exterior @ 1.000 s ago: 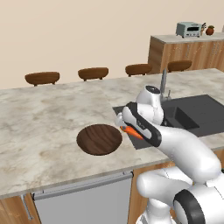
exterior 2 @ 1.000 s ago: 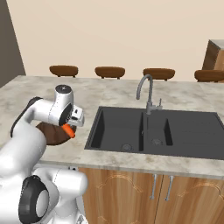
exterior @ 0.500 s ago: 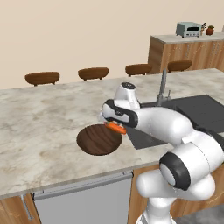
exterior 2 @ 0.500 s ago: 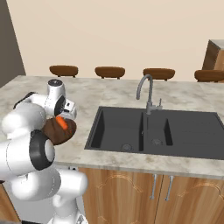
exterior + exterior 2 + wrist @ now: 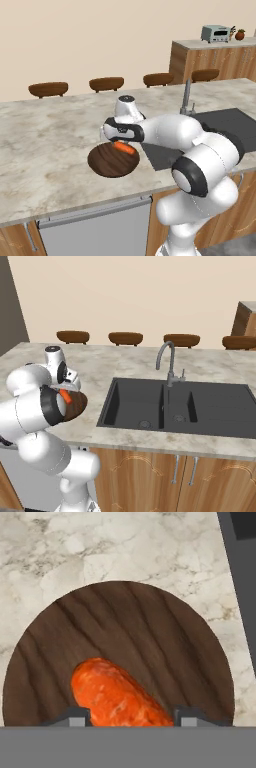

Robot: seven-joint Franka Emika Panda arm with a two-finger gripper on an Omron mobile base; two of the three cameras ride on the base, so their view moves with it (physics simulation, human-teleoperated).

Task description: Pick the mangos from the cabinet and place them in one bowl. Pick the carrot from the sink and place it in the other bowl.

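Carrot (image 5: pixel 116 698) | clamped in pincer (image 5: pixel 130 716) | over dark wooden bowl (image 5: pixel 150 637) on counter (image 5: pixel 45 145)

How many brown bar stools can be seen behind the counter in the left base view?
4, lined up along the counter's far edge: stool one at far left, stool two next, stool three right of centre, stool four beside the wooden cabinet. Others may be hidden.

The setting was a rendered kitchen. It contained a marble-patterned stone counter (image 5: pixel 45 150), a dark grey double-basin sink (image 5: pixel 150 406) with a curved silver tap (image 5: pixel 167 358), and brown round stools (image 5: pixel 106 83).
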